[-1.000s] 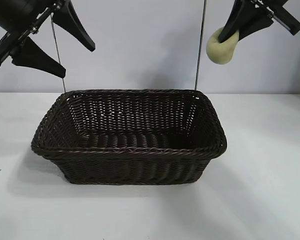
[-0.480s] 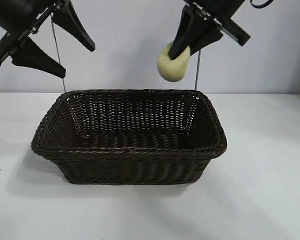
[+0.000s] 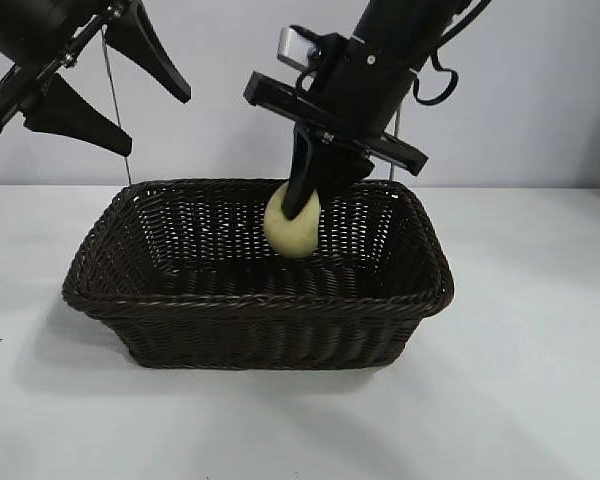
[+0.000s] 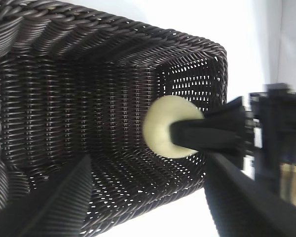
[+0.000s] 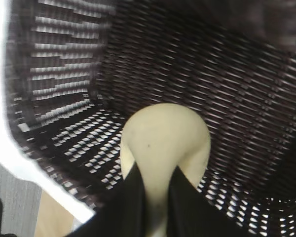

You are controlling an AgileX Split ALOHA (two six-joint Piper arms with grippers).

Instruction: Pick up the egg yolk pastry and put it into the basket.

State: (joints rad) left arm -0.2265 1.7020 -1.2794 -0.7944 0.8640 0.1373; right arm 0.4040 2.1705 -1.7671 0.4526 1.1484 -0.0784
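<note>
Pinching pastry (image 3: 292, 232) — right end effector (image 3: 305, 205)

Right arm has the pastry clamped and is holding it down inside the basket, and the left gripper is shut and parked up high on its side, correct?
One slip: the left gripper is open, its fingers spread wide apart in the exterior view, parked high at that side. The rest holds: the right gripper clamps the egg yolk pastry inside the basket.
</note>
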